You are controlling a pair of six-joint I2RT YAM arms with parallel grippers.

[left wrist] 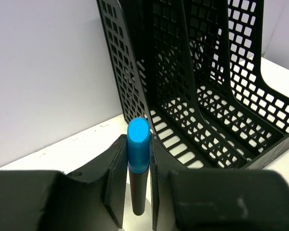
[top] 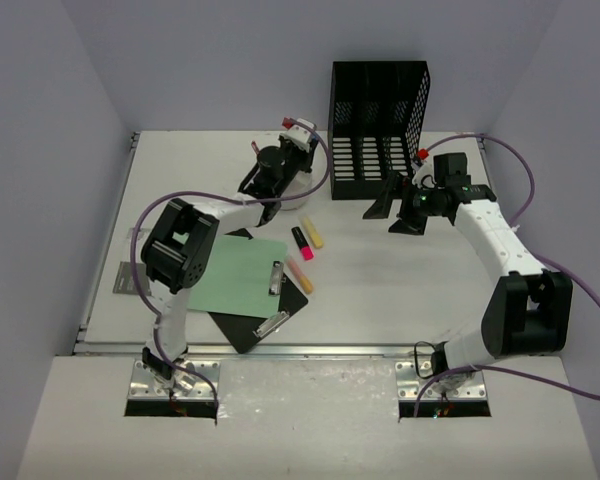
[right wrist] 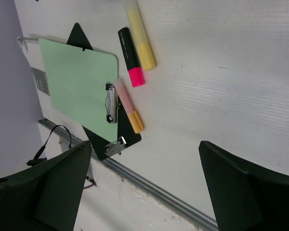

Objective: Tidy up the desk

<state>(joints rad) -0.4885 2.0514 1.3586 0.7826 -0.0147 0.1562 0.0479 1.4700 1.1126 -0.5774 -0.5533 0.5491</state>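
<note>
Left gripper, narrowed onto a blue-capped marker held upright beside the file rack, presumably for stowing. Right gripper hangs wide open and empty above the white surface, where stacked clipboards and three highlighters lie loose.

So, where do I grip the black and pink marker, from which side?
I would take the black and pink marker from above at its pink cap, the open right hand across it. It lies flat on the desk, and the yellow marker lies along its black body; only the cap end looks free.
</note>
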